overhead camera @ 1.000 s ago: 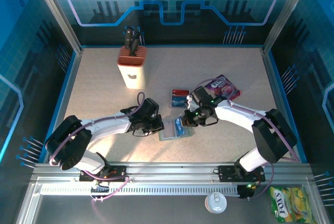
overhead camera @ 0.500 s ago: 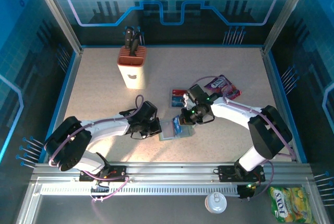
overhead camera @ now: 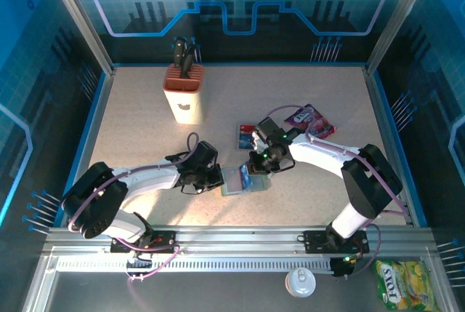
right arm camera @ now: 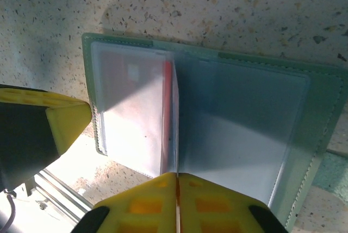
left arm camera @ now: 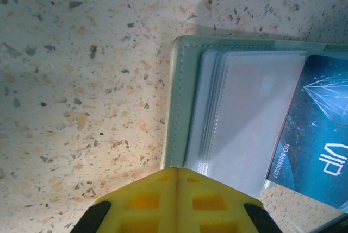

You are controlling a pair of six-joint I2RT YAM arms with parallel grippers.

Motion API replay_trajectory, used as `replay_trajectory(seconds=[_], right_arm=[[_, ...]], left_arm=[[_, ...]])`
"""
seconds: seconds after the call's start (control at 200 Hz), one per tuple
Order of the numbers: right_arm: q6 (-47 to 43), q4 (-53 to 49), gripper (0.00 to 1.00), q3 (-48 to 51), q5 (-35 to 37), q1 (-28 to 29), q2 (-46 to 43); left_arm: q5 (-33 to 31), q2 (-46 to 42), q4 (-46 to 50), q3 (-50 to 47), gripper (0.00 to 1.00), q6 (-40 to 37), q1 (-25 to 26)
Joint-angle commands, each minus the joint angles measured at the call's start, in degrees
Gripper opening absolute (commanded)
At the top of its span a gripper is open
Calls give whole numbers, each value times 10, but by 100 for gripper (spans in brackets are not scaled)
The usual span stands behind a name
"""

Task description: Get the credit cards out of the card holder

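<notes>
- card holder (overhead camera: 234,182) lies open flat on the speckled table (overhead camera: 145,145), near the centre
- left gripper (left arm camera: 176,176) closed tight, tips at the holder's edge
- right gripper (right arm camera: 177,181) pinches a blue credit card (left arm camera: 318,130), part-way out of the sleeves

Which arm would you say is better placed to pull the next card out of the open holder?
Right. The right end effector sits closed at the card edge in the middle of the holder. The left end effector is closed at the holder's outer edge, seemingly pinning it.
</notes>
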State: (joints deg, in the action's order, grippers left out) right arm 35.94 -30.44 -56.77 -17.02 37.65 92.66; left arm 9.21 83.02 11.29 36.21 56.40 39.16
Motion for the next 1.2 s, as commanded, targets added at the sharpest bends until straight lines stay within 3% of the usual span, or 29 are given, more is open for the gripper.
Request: replay_trajectory(seconds=[0.0,0.445,0.805,0.996,1.196], right_arm=[[10,-7,13,-13,5,10,6],[16,7,15,-17,6,17,18],[0,-23,5,-31,30,14,-17],[-62,-72,3,-67,39,-1,-26],[-208,-120,2,-122,40,-16,-21]], left_arm=[[3,-7,-7,-9,5,-11,-3],[4,-15,-3,-13,5,-14,-7],[4,-24,-5,-11,8,-15,-9],[-9,-44,13,-8,11,-17,-10],[-20,-85,17,-16,24,-17,-15]])
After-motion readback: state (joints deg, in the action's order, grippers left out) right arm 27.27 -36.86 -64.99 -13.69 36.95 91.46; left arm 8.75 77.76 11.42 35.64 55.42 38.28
